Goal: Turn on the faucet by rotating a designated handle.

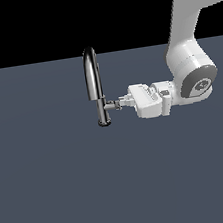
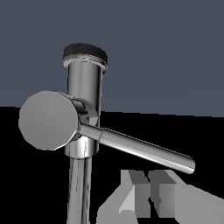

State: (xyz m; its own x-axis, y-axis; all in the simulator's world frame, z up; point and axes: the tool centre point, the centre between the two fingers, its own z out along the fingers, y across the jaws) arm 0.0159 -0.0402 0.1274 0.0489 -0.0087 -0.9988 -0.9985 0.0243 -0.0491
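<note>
Wrist view: handle (image 2: pixel 140 150) just beside hand (image 2: pixel 148 194) (fingers together)

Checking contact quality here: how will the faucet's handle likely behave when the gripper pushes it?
The handle looks like a rigid, smooth chrome rod, so probably stiff but slippery. Mounted on a round stub off the faucet, it should pivot rather than bend under the gripper.

Flat slate-blue floor (image 1: pixel 55 192), plain black backdrop (image 1: pixel 44 22) above, even light
</note>
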